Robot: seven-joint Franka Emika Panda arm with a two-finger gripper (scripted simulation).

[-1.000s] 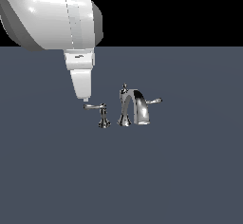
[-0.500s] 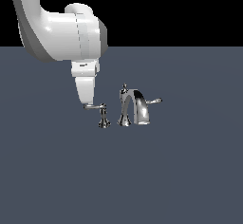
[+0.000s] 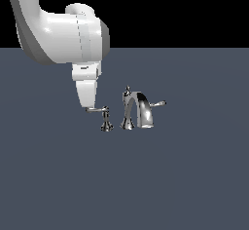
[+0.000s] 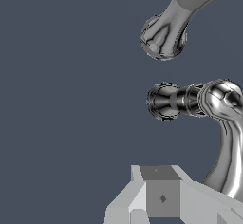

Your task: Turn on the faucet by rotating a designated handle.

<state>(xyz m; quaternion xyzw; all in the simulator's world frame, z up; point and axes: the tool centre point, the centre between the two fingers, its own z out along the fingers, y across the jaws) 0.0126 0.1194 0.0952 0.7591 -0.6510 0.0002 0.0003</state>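
The chrome faucet (image 3: 138, 110) stands mid-scene with its arched spout and a knob on top. The designated handle (image 3: 104, 119) sits on its own hourglass pedestal at the exterior view's left of the spout, and its thin lever (image 3: 97, 110) points further left. My gripper (image 3: 85, 106) hangs straight down with its fingers together, and its tip is at the lever's free end. Nothing is clamped in it. In the wrist view the handle's pedestal (image 4: 163, 100) and its lever (image 4: 228, 137) run beside my fingers (image 4: 161, 197). The spout base (image 4: 163, 37) lies beyond.
The second lever (image 3: 158, 104) shows only its blade past the spout at the exterior view's right. The faucet stands on a flat dark grey-blue floor (image 3: 185, 175). My bulky white arm (image 3: 68, 34) hangs above the handle's left side.
My arm has swung toward the exterior view's right and the fingers have dropped slightly to the lever's end. The lever has not visibly shifted.
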